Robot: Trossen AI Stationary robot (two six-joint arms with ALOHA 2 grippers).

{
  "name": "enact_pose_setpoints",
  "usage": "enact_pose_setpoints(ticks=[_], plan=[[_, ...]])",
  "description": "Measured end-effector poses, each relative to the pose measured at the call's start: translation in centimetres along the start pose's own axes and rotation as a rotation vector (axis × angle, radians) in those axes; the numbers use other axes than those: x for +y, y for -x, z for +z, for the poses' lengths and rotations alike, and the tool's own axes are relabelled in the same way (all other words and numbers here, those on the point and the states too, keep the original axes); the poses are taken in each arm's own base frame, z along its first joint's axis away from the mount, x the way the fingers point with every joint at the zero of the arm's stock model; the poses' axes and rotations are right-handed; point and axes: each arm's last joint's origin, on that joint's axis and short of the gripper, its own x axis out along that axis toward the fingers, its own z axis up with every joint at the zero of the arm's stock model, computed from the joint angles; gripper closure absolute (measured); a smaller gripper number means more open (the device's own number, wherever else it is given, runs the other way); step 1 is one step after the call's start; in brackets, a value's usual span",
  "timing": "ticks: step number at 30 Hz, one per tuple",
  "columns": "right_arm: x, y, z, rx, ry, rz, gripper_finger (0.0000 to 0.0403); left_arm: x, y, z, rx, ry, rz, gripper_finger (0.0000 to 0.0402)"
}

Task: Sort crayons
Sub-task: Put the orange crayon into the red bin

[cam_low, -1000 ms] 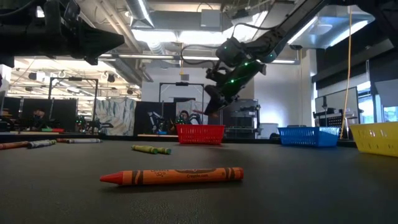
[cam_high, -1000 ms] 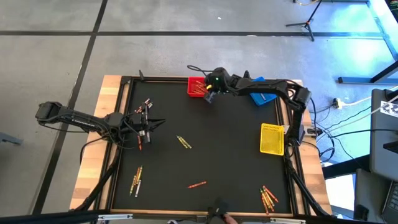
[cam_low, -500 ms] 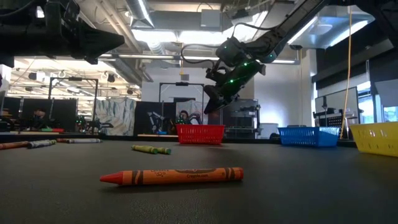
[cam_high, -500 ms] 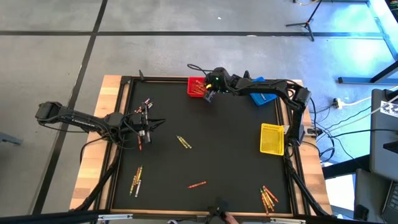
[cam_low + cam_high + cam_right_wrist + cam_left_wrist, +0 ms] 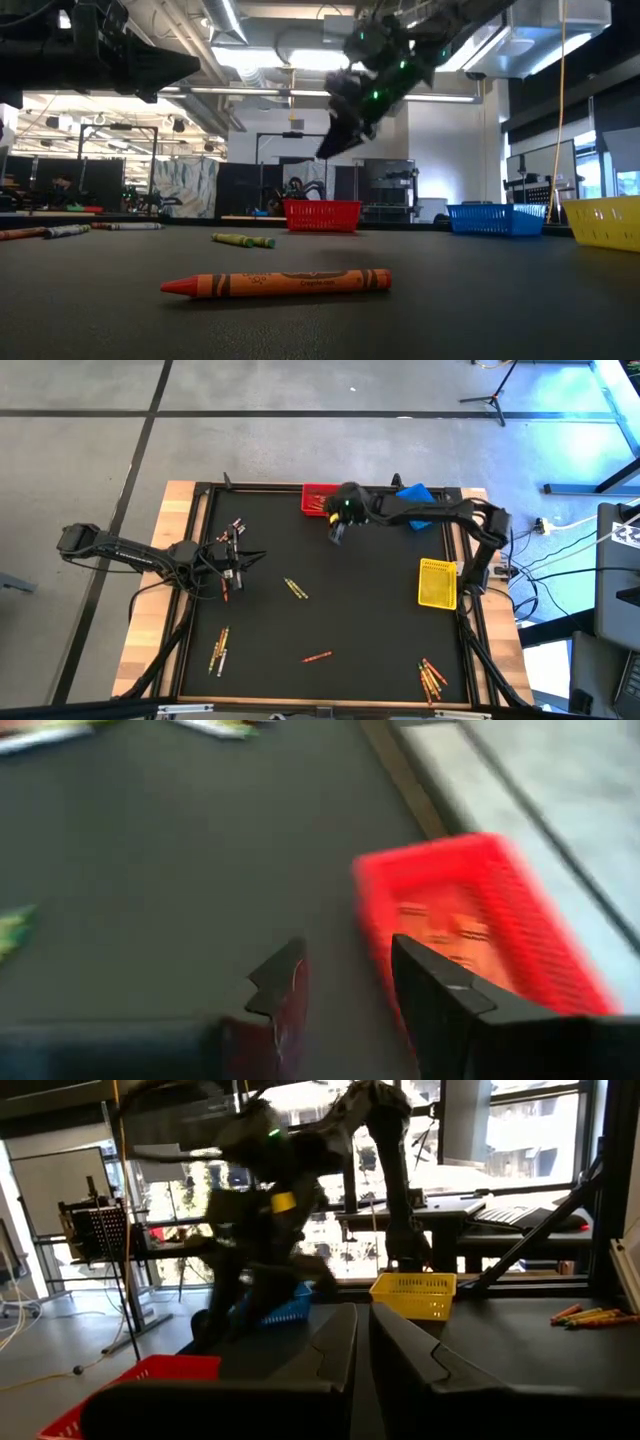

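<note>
Crayons lie loose on the black mat: an orange one (image 5: 317, 657) (image 5: 278, 283), a green-yellow pair (image 5: 293, 588), a group (image 5: 219, 650) near the left front, a group (image 5: 431, 677) at the right front, and several (image 5: 233, 530) by the left arm. More crayons lie in the red bin (image 5: 318, 498) (image 5: 470, 920). My right gripper (image 5: 337, 534) (image 5: 345, 990) hangs open and empty above the mat, just in front of the red bin. My left gripper (image 5: 240, 560) (image 5: 362, 1342) stands shut at the table's left, nothing showing between its fingers.
A blue bin (image 5: 415, 508) stands at the far right, partly under my right arm. A yellow bin (image 5: 437, 582) stands at the right edge. The mat's raised frame (image 5: 200, 540) bounds the work area. The mat's middle is bare.
My right gripper has risen and drawn back from over the red bin toward the table's near edge; it now hangs over the mat in front of the bin.
</note>
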Motion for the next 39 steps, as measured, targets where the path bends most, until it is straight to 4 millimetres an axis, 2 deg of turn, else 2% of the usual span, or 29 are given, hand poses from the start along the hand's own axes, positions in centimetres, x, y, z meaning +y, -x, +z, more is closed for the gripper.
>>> enact_pose_setpoints(ticks=[3,10,16,21,27,39], plan=[[3.4,0.7,0.6,-0.009,0.055,0.086,0.0262,0.0,0.0,0.0,0.001,0.000,0.000,0.0376],[11.5,1.8,0.3,0.010,0.192,0.240,0.0262,0.0,0.0,0.0,0.001,0.010,-0.002,0.0376],[17.0,3.0,-0.4,0.003,0.252,0.327,0.0262,0.0,0.0,0.0,0.000,0.010,-0.009,0.0376],[20.7,3.3,-1.7,0.030,0.257,0.394,0.0262,0.0,0.0,0.0,0.000,0.010,-0.009,0.0376],[24.7,2.7,-3.9,0.067,0.279,0.458,0.0262,0.0,0.0,0.0,0.002,0.009,-0.008,0.0376],[31.6,1.8,-8.1,0.039,0.313,0.593,0.0262,-0.1,0.0,0.0,-0.004,0.010,-0.039,0.0376]])
